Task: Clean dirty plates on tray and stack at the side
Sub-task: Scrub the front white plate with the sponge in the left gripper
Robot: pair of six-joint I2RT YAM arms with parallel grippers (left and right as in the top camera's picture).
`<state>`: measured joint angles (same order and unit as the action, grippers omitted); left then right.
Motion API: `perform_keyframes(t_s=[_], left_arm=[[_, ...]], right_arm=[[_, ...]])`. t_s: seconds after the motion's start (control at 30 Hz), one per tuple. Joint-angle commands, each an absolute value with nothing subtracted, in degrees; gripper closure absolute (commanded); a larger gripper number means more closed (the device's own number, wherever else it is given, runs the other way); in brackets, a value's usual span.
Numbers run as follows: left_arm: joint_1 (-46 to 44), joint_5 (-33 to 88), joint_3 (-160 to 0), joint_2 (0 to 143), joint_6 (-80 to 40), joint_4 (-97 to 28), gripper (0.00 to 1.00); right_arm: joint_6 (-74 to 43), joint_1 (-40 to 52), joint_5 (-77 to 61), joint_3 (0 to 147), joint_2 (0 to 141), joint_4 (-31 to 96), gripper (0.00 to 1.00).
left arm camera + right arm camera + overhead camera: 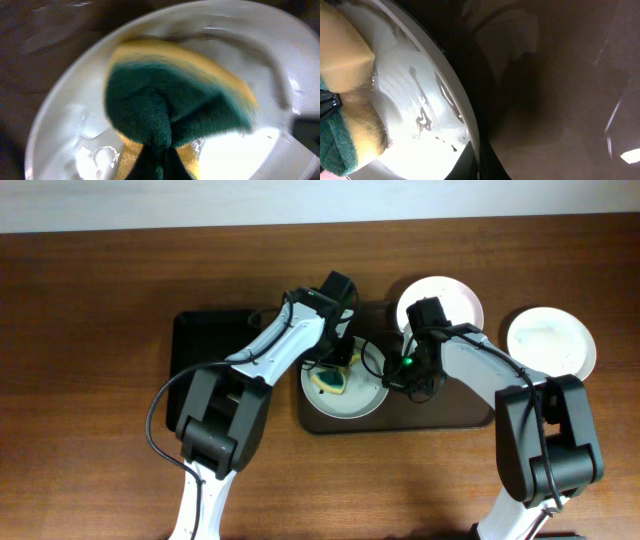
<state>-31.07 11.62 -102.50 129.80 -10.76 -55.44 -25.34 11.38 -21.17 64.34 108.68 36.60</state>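
Note:
A white plate (368,402) lies on the dark brown tray (455,415) near its left end. My left gripper (340,360) is shut on a yellow and green sponge (331,383) and presses it on the plate; in the left wrist view the sponge (175,95) covers the wet plate (65,130). My right gripper (392,375) is shut on the plate's right rim (470,125), with the sponge (345,65) at the left. A second white plate (450,296) rests at the tray's far edge. A third white plate (551,340) sits on the table at the right.
A smaller black tray (205,340) lies left of the brown tray, partly under my left arm. Bare wooden table (90,300) surrounds the trays. The white wall edge (300,200) runs along the far side.

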Motion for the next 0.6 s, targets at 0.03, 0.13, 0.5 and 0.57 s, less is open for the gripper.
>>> perform_keyframes(t_s=[0.03, 0.13, 0.5, 0.57], left_arm=[[-31.03, 27.75, -100.71, 130.82, 7.25, -50.57, 1.0], [-28.53, -7.33, -103.2, 130.82, -21.91, -50.85, 1.0], [-32.21, 11.25, -104.2, 131.83, -2.35, -65.76, 1.0], [-31.55, 0.69, -102.39, 132.33, -14.52, -64.99, 1.0]], right_arm=[[-26.02, 11.18, -21.43, 62.33, 109.45, 36.73, 0.96], [-26.02, 11.18, -21.32, 62.26, 109.47, 36.6, 0.96], [-26.0, 11.16, -21.23, 62.24, 109.45, 35.73, 0.96], [-26.0, 11.16, -21.23, 62.24, 109.45, 35.75, 0.96]])
